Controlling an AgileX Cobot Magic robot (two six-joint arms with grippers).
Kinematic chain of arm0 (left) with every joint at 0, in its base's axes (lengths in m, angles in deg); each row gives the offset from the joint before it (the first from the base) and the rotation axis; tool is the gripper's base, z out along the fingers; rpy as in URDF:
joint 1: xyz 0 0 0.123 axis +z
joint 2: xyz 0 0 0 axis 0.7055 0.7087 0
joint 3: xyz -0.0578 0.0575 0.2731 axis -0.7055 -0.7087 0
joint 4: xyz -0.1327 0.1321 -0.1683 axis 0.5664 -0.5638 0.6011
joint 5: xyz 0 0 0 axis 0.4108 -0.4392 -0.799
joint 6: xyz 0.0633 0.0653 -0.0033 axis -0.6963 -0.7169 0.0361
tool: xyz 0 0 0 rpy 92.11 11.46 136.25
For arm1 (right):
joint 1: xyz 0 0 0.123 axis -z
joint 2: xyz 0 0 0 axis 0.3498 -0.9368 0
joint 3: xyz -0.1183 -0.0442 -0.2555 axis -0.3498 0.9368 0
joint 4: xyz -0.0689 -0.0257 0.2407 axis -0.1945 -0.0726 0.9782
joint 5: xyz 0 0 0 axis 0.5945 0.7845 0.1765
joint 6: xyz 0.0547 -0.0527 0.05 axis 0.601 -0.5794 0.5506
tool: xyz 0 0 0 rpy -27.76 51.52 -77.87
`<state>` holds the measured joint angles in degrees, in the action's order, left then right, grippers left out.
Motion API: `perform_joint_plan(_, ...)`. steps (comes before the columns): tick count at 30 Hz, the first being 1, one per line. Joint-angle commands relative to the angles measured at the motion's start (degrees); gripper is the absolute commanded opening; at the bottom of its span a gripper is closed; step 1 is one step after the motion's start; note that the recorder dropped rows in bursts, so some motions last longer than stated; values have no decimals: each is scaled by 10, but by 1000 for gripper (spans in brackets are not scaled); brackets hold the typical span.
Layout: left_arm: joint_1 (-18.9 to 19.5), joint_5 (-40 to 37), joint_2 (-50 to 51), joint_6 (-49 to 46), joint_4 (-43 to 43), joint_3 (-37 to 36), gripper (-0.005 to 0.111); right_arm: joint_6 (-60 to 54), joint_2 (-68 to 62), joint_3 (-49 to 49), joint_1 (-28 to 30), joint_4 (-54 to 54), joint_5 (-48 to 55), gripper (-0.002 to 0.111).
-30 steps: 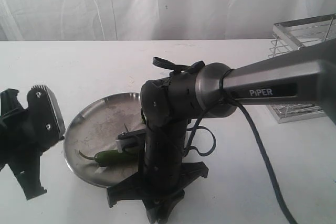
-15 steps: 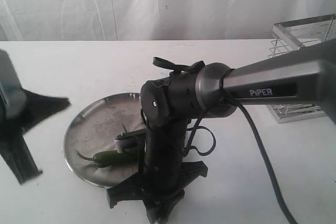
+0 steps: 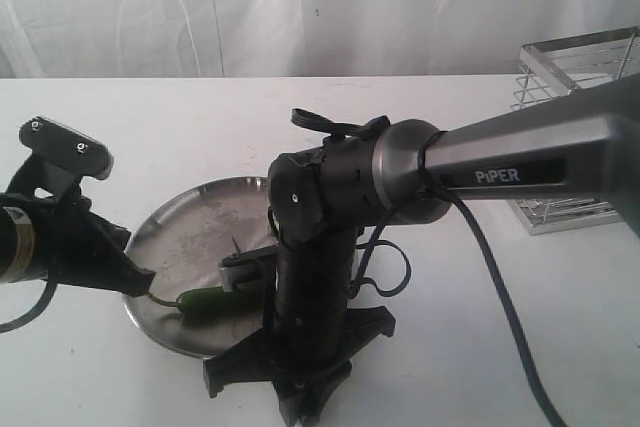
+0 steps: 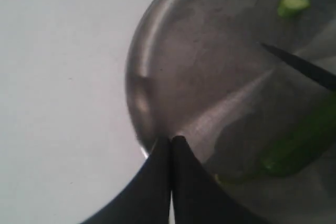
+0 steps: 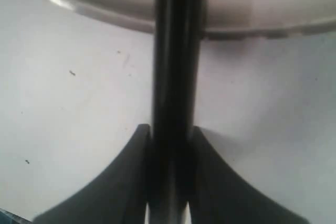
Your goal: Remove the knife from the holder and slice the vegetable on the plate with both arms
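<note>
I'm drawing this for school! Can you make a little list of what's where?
Left gripper: shut, at the rim of the round steel plate
Right gripper: closed on the dark-handled knife
Knife blade: dark, pointed, over the plate
Vegetable: slender green pepper lying on the plate, with one small round slice cut off
Holder: silvery wire rack, far right, apart from the plate

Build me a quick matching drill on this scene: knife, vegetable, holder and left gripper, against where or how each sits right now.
1. knife
2. vegetable
3. holder
4. left gripper

A. shut, tips at the rim of the plate
B. clamped in the right gripper
C. lying on the plate
D. standing off to the side, apart from the plate

Pairs: 1-B, 2-C, 3-D, 4-A.
</note>
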<state>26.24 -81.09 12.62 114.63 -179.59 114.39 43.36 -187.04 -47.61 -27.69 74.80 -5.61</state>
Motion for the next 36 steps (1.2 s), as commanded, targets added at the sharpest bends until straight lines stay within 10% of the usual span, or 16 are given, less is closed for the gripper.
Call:
perform_joint_plan(1,2,82,-29,-18,-91,39,0,-17,-3,-1,2,-8,-15,0)
perform_joint_plan(10,2,-327,-99,-590,-86,7,0,-30,-7,-1,2,-8,-26,0)
perform_joint_plan(14,2,-519,-97,-953,103,-30,0,-32,-11,-1,2,-6,-45,0)
perform_joint_plan(23,-12,-468,-219,-917,568,62,0,-50,-12,-1,2,-3,-53,0)
perform_joint_plan(29,-12,-510,-171,-1288,1022,151,0,-50,-12,-1,2,-2,-55,0)
perform_joint_plan(36,-12,-392,-124,-1503,1147,116,0,-46,-12,-1,2,6,-52,0)
